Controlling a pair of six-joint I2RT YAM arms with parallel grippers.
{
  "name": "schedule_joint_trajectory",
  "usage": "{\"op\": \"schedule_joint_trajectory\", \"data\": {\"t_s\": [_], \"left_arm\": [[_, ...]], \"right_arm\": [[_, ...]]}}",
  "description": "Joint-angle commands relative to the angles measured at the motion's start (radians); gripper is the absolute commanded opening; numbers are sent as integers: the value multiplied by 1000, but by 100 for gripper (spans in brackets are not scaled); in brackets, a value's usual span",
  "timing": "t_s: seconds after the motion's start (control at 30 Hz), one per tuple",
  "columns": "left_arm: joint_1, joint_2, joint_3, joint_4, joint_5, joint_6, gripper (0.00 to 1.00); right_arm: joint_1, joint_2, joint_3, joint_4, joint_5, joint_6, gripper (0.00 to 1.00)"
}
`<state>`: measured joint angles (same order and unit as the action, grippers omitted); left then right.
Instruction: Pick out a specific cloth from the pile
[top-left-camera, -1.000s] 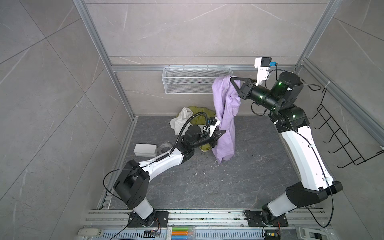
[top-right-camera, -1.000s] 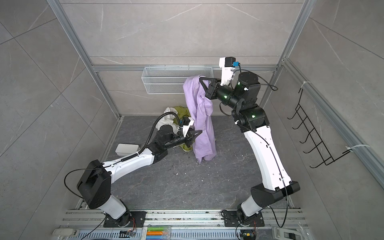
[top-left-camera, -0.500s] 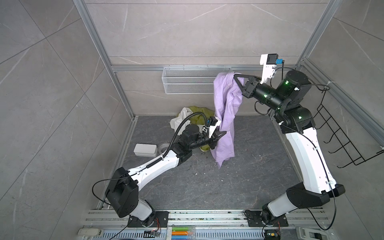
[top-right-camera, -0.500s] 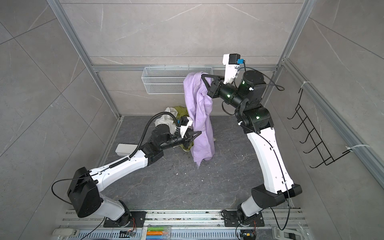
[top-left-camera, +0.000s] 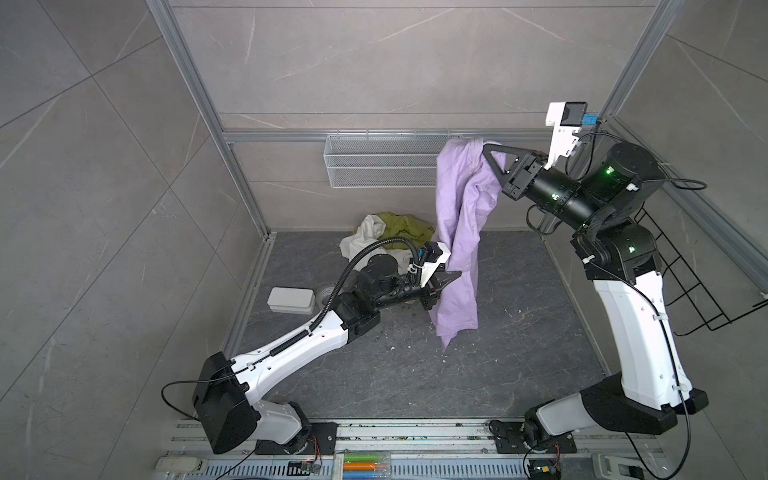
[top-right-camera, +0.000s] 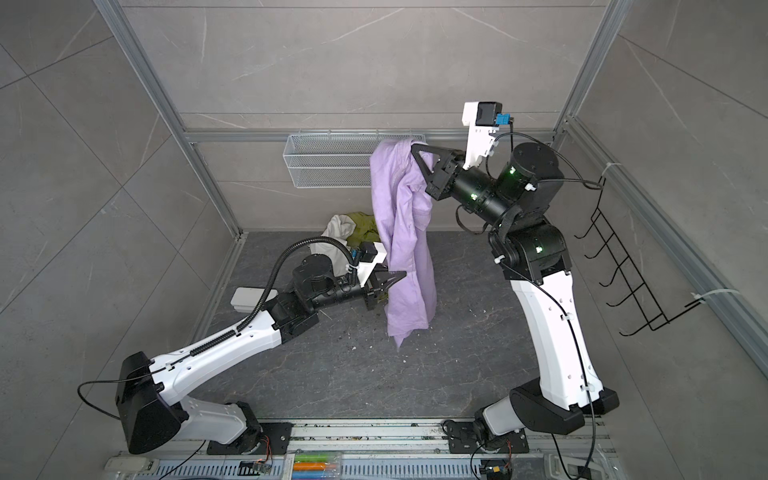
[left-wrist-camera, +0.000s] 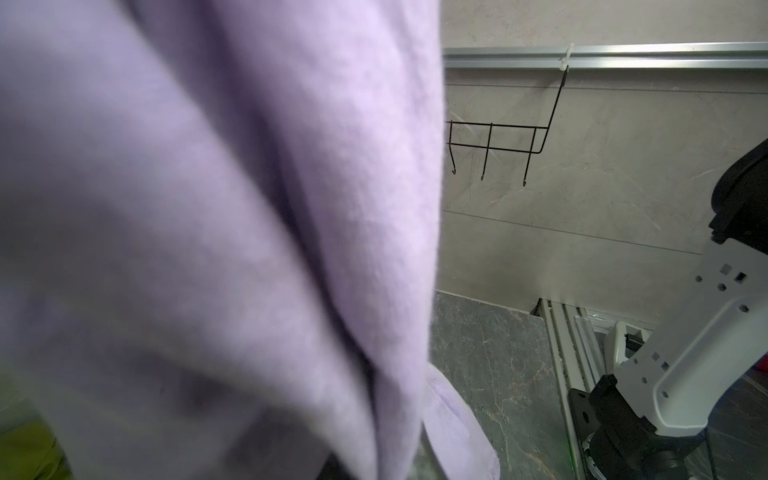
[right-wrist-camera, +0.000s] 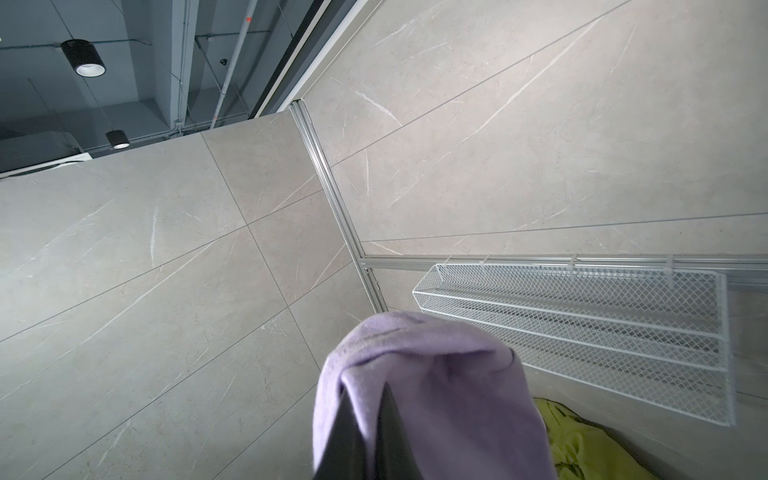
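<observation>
**Spotter:** Your right gripper (top-left-camera: 485, 146) is up high near the back wall, jaws pressed tight on the top fold of the large, plain lavender soft-fabric cloth (top-left-camera: 461, 232); in the right wrist view the fabric drapes over the dark fingers (right-wrist-camera: 392, 440).

**Second:** And where does the cloth hang for you?

**Spotter:** Straight down from that grip in both top views, one long drape reaching close to the dark grey stone floor (top-left-camera: 519, 353); whether the lowest corner touches it, I cannot tell. The pile (top-left-camera: 390, 228) of crumpled white and olive-green fabric lies on the floor by the back wall, just to the left of the drape.

**Second:** Your left gripper (top-left-camera: 456, 275) comes in low from the left, jaws closed together, its tip against the cloth's left edge about halfway down; whether it nips any fabric, I cannot tell. Your left wrist view is mostly blurred lavender, with the black wire hook rack (left-wrist-camera: 494, 148) on the wall past it.

**Spotter:** The white wire-mesh basket (top-left-camera: 374, 166) is on the back wall, just left of the cloth's top; the small white rectangular box (top-left-camera: 289, 300) sits on the floor, left of your left arm.
</observation>
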<state>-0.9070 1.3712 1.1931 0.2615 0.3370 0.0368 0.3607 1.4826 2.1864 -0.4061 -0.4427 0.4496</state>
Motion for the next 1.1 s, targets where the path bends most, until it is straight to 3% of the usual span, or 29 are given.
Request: {"op": "schedule_joint_trajectory", "data": {"t_s": [0.0,0.27,0.5,0.8,1.07], "left_arm": [[-24,-68,35,10,-34,50,0],[-97,-149,-26,-41,-107,85,0],[-146,-252,-112,-77,-180,91,0],[-162,-368,-253,-87,-256,49,0],[-163,-453,-342,-197,-310,-1,0]], "right_arm": [[6,-44,28,2,-25,4,0],[10,-149,-109,11,-38,38,0],[50,-233,-262,61,-125,101,0],[158,-320,-431,-25,-88,75,0],[224,-347,-620,-17,-51,97,0]]}}
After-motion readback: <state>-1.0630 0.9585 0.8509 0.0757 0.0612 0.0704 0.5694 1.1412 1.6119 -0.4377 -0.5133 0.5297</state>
